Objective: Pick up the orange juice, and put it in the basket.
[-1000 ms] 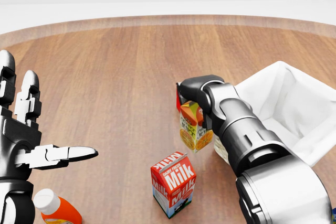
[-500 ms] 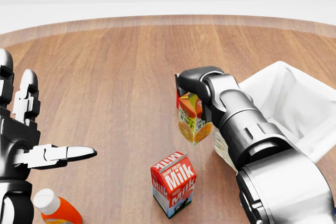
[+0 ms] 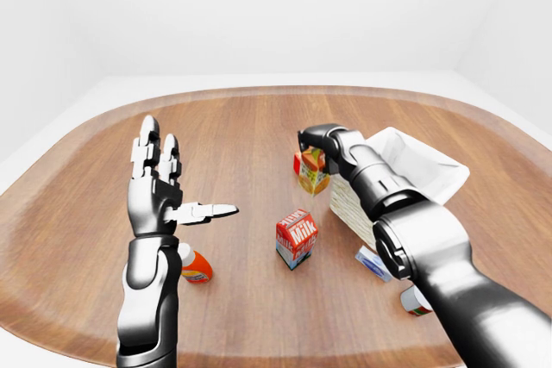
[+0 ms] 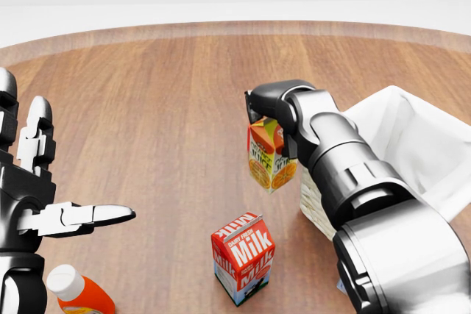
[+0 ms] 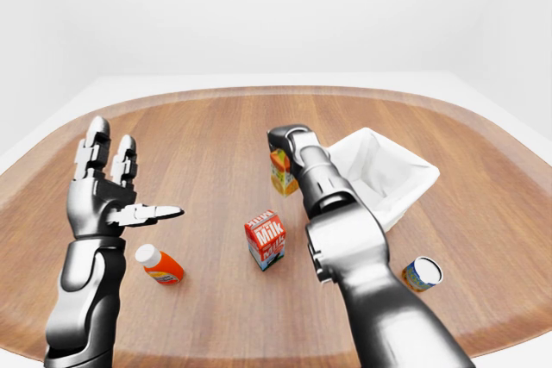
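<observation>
Holding the orange juice (image 4: 269, 157) by its top, my right hand (image 4: 268, 104) has its fingers clamped round the gabled end of the carton, which hangs tilted with its lower corner apparently clear of the bench (image 4: 162, 108); whether it is fully clear I cannot confirm from the head view. The carton sits just beside the left wall of the basket (image 4: 412, 145) in that view, not yet over the white lining. My left hand (image 4: 33, 204) is held up with fingers spread, gripping nothing, well apart from the work. I judge the carton to be light to moderate in weight, stiff at the folded top ridge but with soft side panels that would dent under a hard squeeze; the printed coating is likely smooth and somewhat slippery. A top hold gives little purchase, so the carton may swing or slide out during transfer; a hold across the two flat sides would be firmer. Remaining step, by my assessment: raise it above the rim, carry it toward the right of the head view, and let go inside. Other items noted on the bench: a milk carton (image 4: 243, 257) nearer the bottom of the view, an orange bottle (image 4: 79, 293) at lower left, and a can (image 5: 422, 273) in the right-eye view, none obstructing the path.
</observation>
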Robot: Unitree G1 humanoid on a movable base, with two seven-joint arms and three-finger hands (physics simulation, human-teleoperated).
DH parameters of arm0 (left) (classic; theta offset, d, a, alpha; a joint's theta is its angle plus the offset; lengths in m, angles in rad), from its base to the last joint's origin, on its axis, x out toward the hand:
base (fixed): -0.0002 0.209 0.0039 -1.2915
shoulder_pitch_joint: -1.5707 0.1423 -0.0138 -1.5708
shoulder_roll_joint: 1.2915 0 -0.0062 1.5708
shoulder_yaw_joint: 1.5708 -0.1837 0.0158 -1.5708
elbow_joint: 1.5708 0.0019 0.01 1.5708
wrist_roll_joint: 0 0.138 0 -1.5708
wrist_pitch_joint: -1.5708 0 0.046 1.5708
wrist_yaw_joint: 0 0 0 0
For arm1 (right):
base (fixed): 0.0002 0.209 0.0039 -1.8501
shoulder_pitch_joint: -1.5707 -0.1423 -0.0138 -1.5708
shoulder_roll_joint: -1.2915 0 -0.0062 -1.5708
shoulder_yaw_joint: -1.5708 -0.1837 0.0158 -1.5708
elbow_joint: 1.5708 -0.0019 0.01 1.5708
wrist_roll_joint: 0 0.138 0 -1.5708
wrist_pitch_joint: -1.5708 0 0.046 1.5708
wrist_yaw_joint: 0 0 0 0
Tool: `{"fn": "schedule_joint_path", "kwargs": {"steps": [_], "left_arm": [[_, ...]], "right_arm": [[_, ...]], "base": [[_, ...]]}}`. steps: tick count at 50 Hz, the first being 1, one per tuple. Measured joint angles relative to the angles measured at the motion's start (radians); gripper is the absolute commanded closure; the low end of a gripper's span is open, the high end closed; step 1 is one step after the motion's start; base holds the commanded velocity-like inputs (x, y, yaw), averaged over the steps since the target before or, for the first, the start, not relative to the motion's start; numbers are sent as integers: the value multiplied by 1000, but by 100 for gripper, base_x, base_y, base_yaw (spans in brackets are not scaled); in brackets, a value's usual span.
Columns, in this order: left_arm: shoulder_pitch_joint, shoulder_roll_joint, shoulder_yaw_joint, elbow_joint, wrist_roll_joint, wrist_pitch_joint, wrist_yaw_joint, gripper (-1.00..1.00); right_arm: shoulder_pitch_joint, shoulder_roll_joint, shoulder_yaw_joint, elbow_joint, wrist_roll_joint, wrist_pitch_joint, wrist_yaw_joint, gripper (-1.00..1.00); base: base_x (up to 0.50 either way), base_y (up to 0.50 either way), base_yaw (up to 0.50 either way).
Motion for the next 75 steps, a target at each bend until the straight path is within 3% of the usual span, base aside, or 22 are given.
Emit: {"fn": "schedule_joint_path", "kwargs": {"steps": [47, 75], "left_arm": [[-1, 0, 0, 1, 0, 0, 0, -100], [-1, 0, 0, 1, 0, 0, 0, -100]], "right_arm": [[-83, -23, 4, -15, 26, 0, 51, 100], [-162, -44, 0, -42, 69, 7, 133, 100]], "base": [[0, 0, 0], [0, 0, 0]]}}
